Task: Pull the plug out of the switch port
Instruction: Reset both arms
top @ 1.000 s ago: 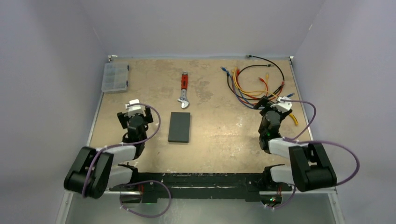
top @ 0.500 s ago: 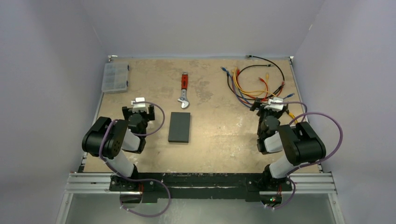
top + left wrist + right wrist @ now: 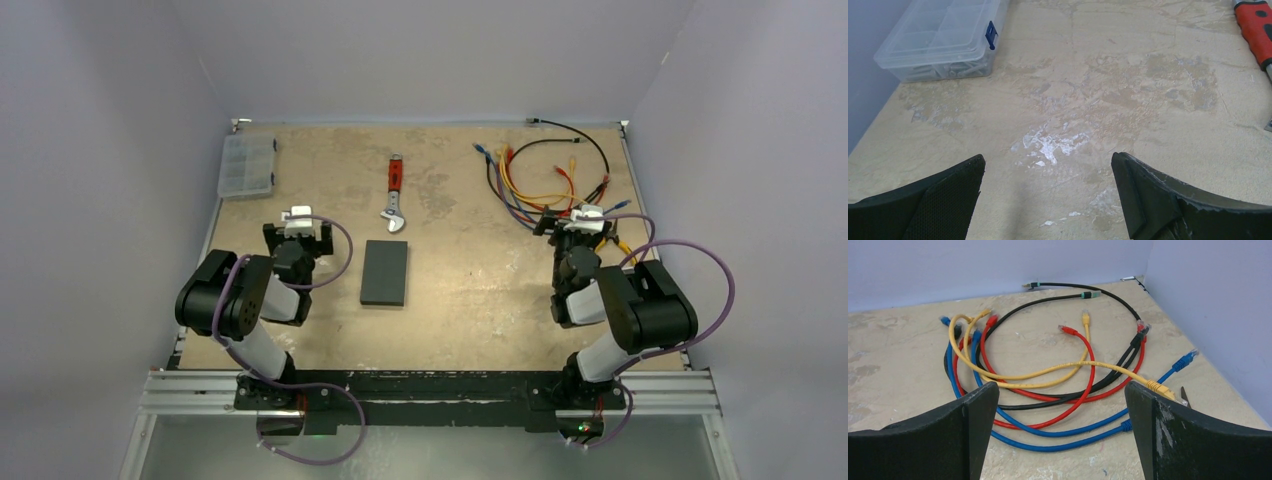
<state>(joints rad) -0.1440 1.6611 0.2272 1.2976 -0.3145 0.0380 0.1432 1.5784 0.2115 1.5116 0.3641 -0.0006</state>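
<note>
Pale grey walls stand around a worn beige table (image 3: 470,290). Near its middle, a little toward the near edge, the switch (image 3: 384,272) lies flat. A wrench (image 3: 394,193) with a red handle lies just behind it, toward the far edge. A clear compartment box (image 3: 246,166) sits at the far left corner, and a heap of coloured cables (image 3: 1083,392) at the far right corner. The left gripper (image 3: 1048,167) hangs left of the switch, jaws wide, holding nothing. The right gripper (image 3: 1062,395) faces the cables, jaws wide and empty too.

Left claw (image 3: 1047,165) jaws spread, empty; right claw (image 3: 1062,390) same; arms folded.
</note>
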